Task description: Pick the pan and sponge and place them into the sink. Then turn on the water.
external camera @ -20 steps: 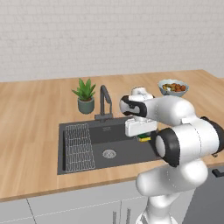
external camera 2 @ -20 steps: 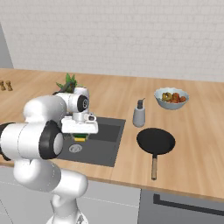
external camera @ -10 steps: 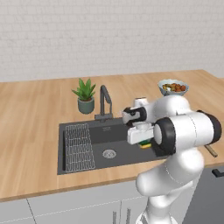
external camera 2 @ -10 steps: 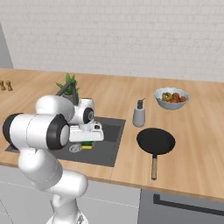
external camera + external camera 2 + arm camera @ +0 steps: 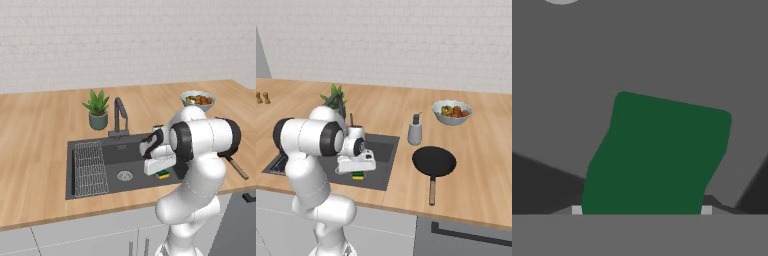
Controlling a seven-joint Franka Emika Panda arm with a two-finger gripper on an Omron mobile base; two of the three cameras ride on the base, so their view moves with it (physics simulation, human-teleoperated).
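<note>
My gripper [image 5: 161,171] hangs low inside the dark grey sink [image 5: 112,151], near its right front corner, shut on the sponge [image 5: 162,174]. In the hand view the sponge's green scrub face [image 5: 657,155] sits between the two fingertips [image 5: 706,209], over the basin floor. From the right base view the sponge [image 5: 358,175] shows yellow and green just under the gripper [image 5: 358,172], inside the sink [image 5: 384,148]. The black pan [image 5: 434,161] with its wooden handle lies on the counter right of the sink. No water falls from the dark faucet [image 5: 120,114].
A wire rack [image 5: 90,167] fills the sink's left side, with the round drain [image 5: 124,175] in the middle. A potted plant [image 5: 97,108] stands behind the sink. A soap dispenser [image 5: 415,131] and a bowl of food [image 5: 452,111] stand beyond the pan.
The arm has folded down and carried the sponge from above the basin to low inside the sink's right front part. The pan has not moved.
</note>
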